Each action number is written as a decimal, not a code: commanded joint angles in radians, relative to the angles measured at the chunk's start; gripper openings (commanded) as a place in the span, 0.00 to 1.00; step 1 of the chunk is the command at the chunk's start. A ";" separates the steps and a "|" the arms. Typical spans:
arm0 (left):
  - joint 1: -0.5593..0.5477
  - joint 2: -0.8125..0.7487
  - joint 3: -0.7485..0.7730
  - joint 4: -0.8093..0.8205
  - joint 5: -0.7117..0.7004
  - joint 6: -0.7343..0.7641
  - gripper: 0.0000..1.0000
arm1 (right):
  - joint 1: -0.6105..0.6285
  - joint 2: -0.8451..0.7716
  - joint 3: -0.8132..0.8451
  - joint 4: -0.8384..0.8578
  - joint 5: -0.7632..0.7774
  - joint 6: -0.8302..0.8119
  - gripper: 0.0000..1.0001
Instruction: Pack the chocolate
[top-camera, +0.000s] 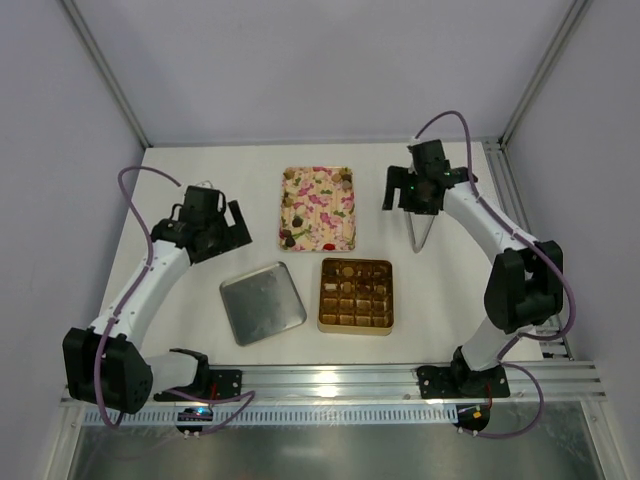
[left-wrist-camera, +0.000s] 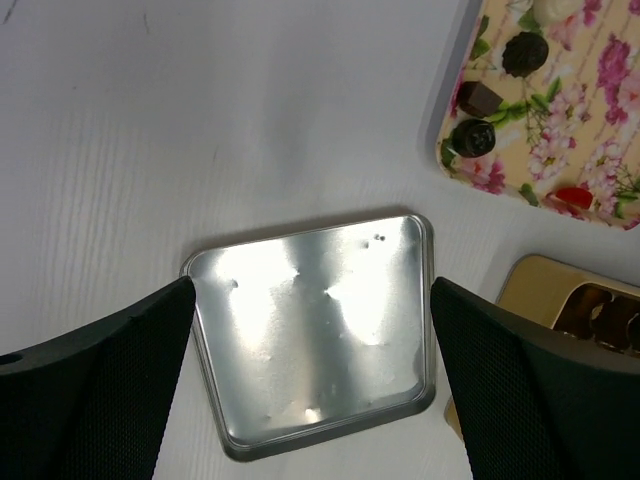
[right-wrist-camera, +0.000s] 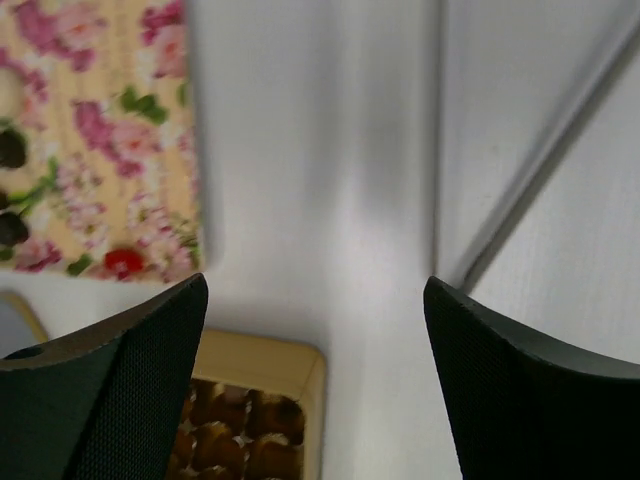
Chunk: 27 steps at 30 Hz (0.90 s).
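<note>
The chocolate (top-camera: 291, 238) lay on the floral tray (top-camera: 325, 215), between the left fingers (left-wrist-camera: 90, 400) and right fingers (right-wrist-camera: 520, 400), both spread wide and empty.

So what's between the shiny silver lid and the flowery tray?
Nothing, just bare white table. The left wrist view shows that gap clearly, between the silver lid and the flowery tray.

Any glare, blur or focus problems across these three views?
Top external: sharp and evenly lit, with only a mild sheen on the silver tray. Left wrist: that tray shows blown-out white glare patches, while the table texture is crisp. Right wrist: soft throughout, with the floral tray and gold box both out of focus.
</note>
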 joint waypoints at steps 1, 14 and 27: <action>0.020 -0.030 -0.035 -0.094 -0.051 -0.053 0.97 | 0.165 -0.078 0.016 0.040 -0.038 0.004 0.88; 0.086 0.050 -0.248 -0.119 0.029 -0.213 0.70 | 0.457 -0.040 0.105 0.089 -0.134 0.016 0.82; 0.149 0.291 -0.255 -0.035 0.049 -0.139 0.40 | 0.497 -0.017 0.075 0.125 -0.161 -0.004 0.81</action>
